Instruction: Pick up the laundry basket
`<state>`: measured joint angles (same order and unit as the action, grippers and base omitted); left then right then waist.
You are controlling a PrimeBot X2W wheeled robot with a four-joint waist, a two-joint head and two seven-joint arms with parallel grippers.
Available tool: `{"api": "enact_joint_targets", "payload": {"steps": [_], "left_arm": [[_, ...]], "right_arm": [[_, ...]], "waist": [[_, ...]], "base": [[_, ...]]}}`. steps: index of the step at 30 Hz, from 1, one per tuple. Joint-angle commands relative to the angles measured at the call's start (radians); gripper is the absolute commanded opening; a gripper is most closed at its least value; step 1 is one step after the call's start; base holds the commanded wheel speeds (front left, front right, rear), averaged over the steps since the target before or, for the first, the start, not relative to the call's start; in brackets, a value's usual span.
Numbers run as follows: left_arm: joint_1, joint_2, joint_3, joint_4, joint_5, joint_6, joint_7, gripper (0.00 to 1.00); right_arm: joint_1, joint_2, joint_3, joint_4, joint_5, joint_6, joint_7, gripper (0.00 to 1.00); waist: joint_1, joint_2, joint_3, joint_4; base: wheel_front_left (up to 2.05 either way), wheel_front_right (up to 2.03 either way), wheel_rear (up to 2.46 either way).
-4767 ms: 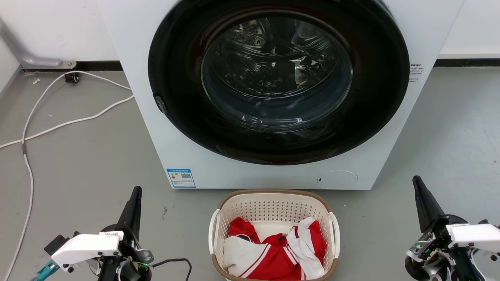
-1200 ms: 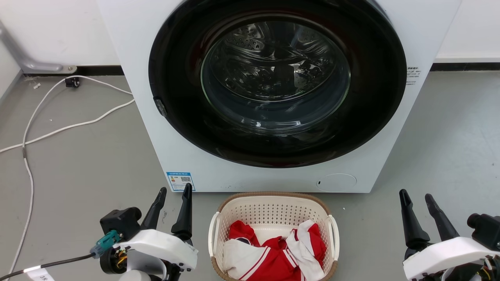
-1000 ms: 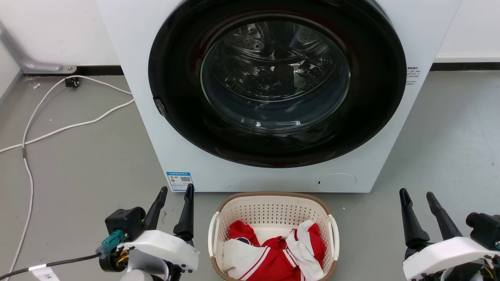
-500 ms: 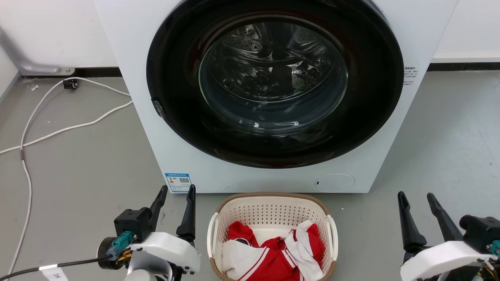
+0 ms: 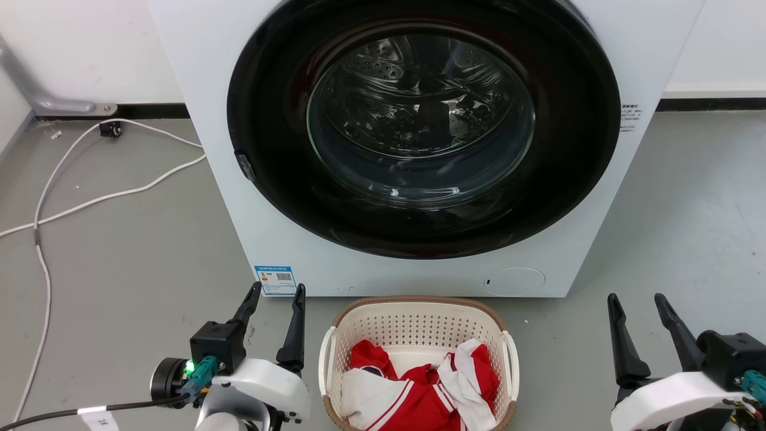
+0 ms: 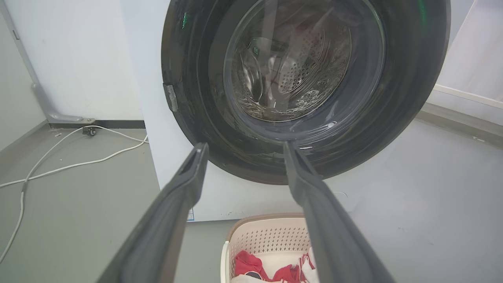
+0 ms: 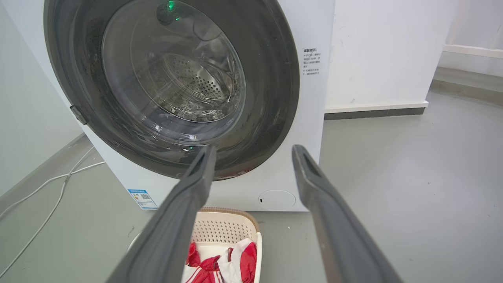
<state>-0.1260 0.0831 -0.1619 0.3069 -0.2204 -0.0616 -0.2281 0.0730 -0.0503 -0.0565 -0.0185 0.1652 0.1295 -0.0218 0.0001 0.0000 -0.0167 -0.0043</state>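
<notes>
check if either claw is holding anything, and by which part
Nothing is held. The left claw and right claw are both open, either side of the laundry basket and apart from it.

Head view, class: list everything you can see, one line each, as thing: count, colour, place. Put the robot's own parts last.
washer: one, white, centre, against the back wall
door: one, dark ring around clear glass, on the washer's front, shut
sticker: one, blue and white, washer's lower left corner
basket: one, cream with brown rim, on the floor before the washer
clothes: one heap, red and white, in the basket
cable: count unclear, white, on the floor at left
floor: grey, all around
left gripper: one, dark fingers, open, left of the basket
right gripper: one, dark fingers, open, lower right, apart from the basket
</notes>
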Motion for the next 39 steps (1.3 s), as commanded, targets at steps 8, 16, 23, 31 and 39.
{"api": "enact_joint_targets", "payload": {"steps": [8, 16, 23, 31, 39], "left_arm": [[-0.017, 0.000, 0.001, 0.009, 0.058, 0.003, -0.021, 1.00], [-0.020, -0.005, 0.007, 0.010, 0.098, 0.002, -0.034, 1.00], [-0.016, -0.008, 0.013, 0.018, 0.104, -0.001, -0.038, 1.00], [-0.012, -0.012, 0.018, 0.028, 0.094, -0.004, -0.038, 1.00], [-0.015, -0.015, 0.020, 0.032, 0.097, 0.000, -0.038, 1.00]], "right_arm": [[0.012, 0.000, 0.004, 0.005, -0.056, 0.002, -0.021, 1.00], [0.013, 0.000, 0.006, 0.016, -0.086, 0.001, -0.033, 1.00], [0.010, 0.000, 0.006, 0.027, -0.086, 0.001, -0.042, 1.00], [0.005, 0.000, 0.006, 0.040, -0.076, 0.001, -0.050, 1.00], [-0.008, 0.000, 0.005, 0.054, -0.075, 0.001, -0.054, 1.00]], "waist": [[-0.0001, 0.0000, -0.002, 0.001], [-0.0001, 0.0000, 0.000, -0.001], [-0.0001, 0.0000, 0.000, -0.002], [-0.0001, 0.0000, 0.000, -0.003], [-0.0001, 0.0000, 0.006, -0.004]], "base": [[0.00, 0.00, 0.00], [0.00, 0.00, 0.00], [0.00, 0.00, 0.00], [0.00, 0.00, 0.00], [0.00, 0.00, 0.00]]}}
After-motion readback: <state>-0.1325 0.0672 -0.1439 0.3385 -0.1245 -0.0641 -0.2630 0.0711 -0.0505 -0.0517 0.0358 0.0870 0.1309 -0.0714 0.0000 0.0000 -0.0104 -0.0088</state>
